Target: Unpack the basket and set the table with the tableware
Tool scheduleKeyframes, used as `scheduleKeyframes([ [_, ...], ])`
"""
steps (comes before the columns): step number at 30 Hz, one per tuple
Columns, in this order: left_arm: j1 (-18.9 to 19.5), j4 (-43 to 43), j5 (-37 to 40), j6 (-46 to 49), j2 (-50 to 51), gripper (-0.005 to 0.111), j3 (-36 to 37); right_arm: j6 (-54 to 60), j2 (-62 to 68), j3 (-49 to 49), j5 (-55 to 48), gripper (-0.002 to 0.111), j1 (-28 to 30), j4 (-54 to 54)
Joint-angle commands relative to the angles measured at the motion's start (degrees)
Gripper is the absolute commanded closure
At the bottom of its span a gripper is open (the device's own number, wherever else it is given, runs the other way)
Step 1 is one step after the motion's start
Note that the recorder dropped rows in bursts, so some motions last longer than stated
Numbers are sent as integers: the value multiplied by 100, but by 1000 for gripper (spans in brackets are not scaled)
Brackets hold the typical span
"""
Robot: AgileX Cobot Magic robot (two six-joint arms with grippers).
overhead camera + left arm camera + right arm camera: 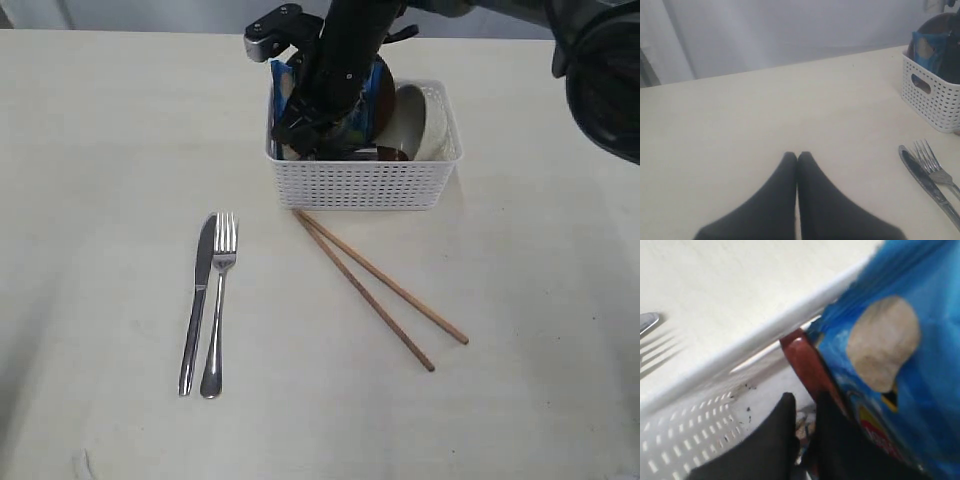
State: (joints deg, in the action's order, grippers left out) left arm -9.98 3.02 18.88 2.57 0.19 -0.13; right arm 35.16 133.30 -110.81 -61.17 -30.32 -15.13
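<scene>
The white basket (pixel 360 185) stands at the back of the cream table (pixel 120 150). My right gripper (pixel 300 135) reaches down into its left end. Seen from the right wrist, that gripper (pixel 806 399) is narrowly open, and the dark red-brown spoon (pixel 802 360) lies against one finger beside the blue snack packet (pixel 900 365). An off-white bowl (pixel 420 125) and a brown plate (pixel 385 95) stand in the basket. The knife (pixel 198 300), the fork (pixel 218 300) and the chopsticks (pixel 380 290) lie on the table. My left gripper (pixel 797 155) is shut and empty over bare table. The steel cup is hidden.
The right arm's dark links hang over the basket's back and the top right corner (pixel 600 70). From the left wrist, the basket (pixel 935 107) sits far off to one side, with the knife (pixel 925 180) and fork (pixel 935 167) nearer.
</scene>
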Motion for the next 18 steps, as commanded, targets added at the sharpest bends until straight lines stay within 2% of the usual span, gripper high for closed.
scheduleKeyframes([
  [1,14,-10,-43,-2,-19,107,13,82,104,87,-309,109,21,295],
  [10,14,-10,-43,-2,-19,107,13,-271,-335,87,119,109,21,856],
  [13,14,-10,-43,-2,-19,107,13,-430,-489,87,119,109,21,1203],
  [18,14,-10,-43,-2,-19,107,13,-277,-705,87,-138,109,21,1171],
])
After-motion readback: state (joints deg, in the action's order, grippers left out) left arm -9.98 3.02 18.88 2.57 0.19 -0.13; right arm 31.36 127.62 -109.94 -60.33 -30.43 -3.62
